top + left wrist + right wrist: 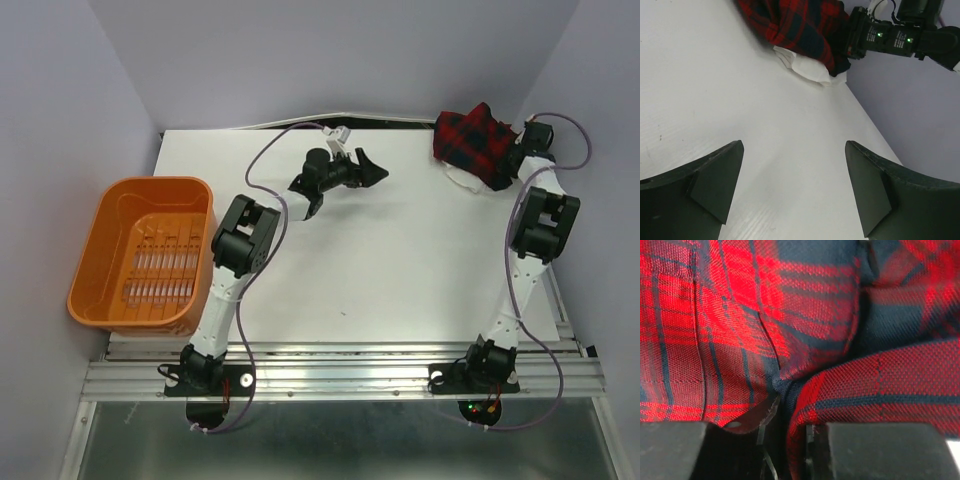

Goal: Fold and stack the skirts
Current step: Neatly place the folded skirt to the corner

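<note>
The red-and-black plaid skirt [473,140] lies bunched at the far right corner of the table, on top of the white skirt [463,184], of which only an edge peeks out. My right gripper [514,160] is shut on the plaid skirt. In the right wrist view the plaid skirt [790,330] fills the frame, with a fold pinched at the right gripper [790,440]. My left gripper [365,168] hovers open and empty over the far middle of the table, left of the pile. The left wrist view shows the left gripper [795,170] above bare table, with the plaid skirt [800,25] and white skirt [807,67] ahead.
An orange slotted basket [150,183] stands off the table's left edge, with nothing in it. The white table [380,280] ends close behind and to the right of the pile, near the purple walls. Cables loop from both arms.
</note>
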Robot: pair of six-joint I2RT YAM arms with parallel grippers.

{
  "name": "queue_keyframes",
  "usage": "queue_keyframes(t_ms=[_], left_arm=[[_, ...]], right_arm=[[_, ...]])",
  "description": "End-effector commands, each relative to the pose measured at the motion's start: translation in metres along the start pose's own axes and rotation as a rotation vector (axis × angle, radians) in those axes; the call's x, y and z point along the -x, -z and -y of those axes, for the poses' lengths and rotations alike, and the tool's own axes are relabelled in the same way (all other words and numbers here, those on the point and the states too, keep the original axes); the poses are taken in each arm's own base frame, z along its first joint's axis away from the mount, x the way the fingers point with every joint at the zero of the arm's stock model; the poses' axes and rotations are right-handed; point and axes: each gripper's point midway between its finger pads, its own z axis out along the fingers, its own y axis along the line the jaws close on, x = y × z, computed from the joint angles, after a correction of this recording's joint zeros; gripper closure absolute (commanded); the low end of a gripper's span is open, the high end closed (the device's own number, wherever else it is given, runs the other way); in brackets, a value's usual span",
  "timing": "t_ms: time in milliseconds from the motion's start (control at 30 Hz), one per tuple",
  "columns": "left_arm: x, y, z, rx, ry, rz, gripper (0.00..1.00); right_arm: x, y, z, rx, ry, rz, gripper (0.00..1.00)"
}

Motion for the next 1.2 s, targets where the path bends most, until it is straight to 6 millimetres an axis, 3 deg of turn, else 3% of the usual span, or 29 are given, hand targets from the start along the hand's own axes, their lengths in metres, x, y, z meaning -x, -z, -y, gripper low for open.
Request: queue_keyframes(t_ms=[0, 100, 233, 400, 667, 767, 800, 1000, 1067, 1100, 1167], left_arm=[[0.058, 0.018, 0.058, -0.107, -0.061, 0.07, 0.05], [0.06, 0.026, 0.065, -0.121, -0.053, 0.052, 0.02], [0.055, 0.035, 0.07, -0.133, -0.075, 0.024, 0.01], [0.046, 0.048, 0.072, -0.122, -0.12, -0.014, 0.01], [0.036, 0.06, 0.07, -0.102, -0.162, -0.058, 0.01], [0.035, 0.065, 0.071, -0.094, -0.175, -0.067, 0.01], [0.035, 0.067, 0.073, -0.091, -0.177, -0.071, 0.01], [0.034, 0.077, 0.075, -0.077, -0.189, -0.077, 0.01], [0.034, 0.08, 0.074, -0.069, -0.184, -0.078, 0.01], [0.034, 0.082, 0.073, -0.065, -0.185, -0.079, 0.01], [0.035, 0.083, 0.072, -0.059, -0.183, -0.078, 0.01]], right_arm=[[-0.031, -0.02, 0.004, -0.049, 0.073, -0.102, 0.82], [-0.048, -0.034, 0.015, -0.044, 0.235, -0.157, 0.75], [-0.065, -0.049, 0.013, 0.019, 0.425, -0.189, 0.73], [-0.07, -0.057, -0.008, 0.099, 0.663, -0.149, 0.72], [-0.035, -0.062, -0.023, 0.124, 0.754, -0.032, 0.69], [-0.024, -0.051, -0.038, 0.195, 0.764, 0.011, 0.68], [-0.024, -0.049, -0.052, 0.237, 0.768, 0.026, 0.68], [-0.011, -0.032, -0.08, 0.357, 0.68, 0.071, 0.66], [-0.004, -0.028, -0.083, 0.351, 0.62, 0.092, 0.43], [0.009, -0.025, -0.081, 0.313, 0.595, 0.129, 0.24], [0.026, -0.019, -0.078, 0.271, 0.577, 0.163, 0.18]])
